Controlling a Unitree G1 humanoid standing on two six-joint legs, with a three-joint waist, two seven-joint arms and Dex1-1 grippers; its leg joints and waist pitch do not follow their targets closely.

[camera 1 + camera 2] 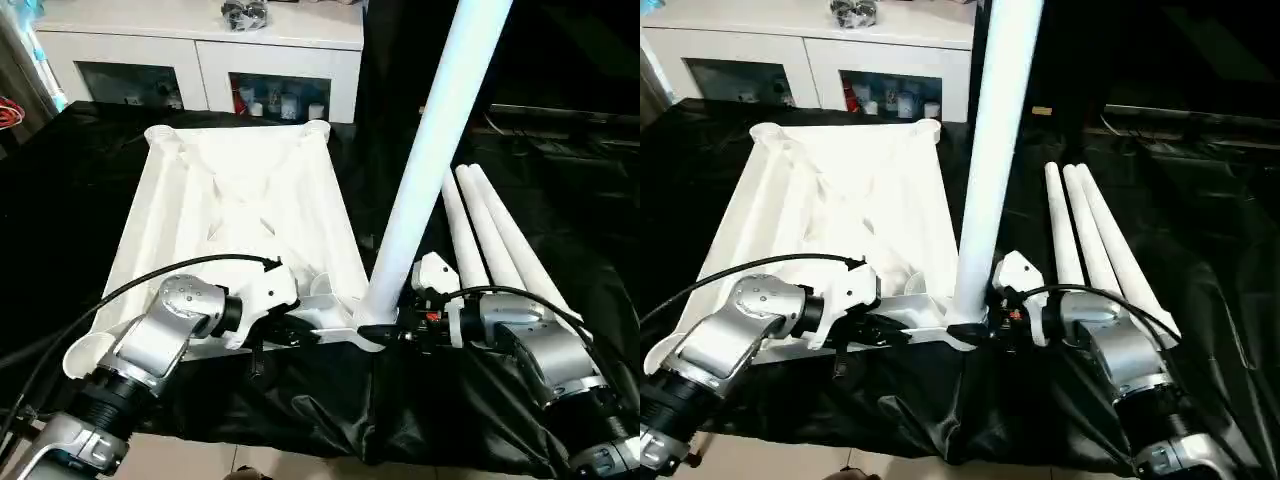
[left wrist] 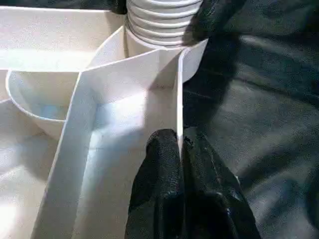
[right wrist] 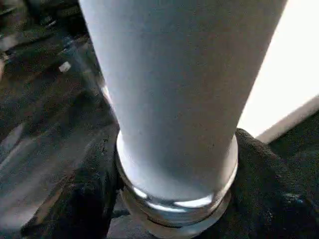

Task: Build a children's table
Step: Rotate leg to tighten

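Two grippers work at lower centre: left gripper (image 2: 182, 164) pinches the upturned tabletop (image 1: 240, 210) rim, right gripper (image 3: 174, 199) clasps the upright leg (image 1: 425, 170) base.

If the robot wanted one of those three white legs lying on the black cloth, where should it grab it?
Probably the outermost of the three loose legs, around its middle, coming from above with the fingers across its width. The legs lie flat and side by side, so only the outer one offers a free flank, and the round tapered tube is easiest pinched across.
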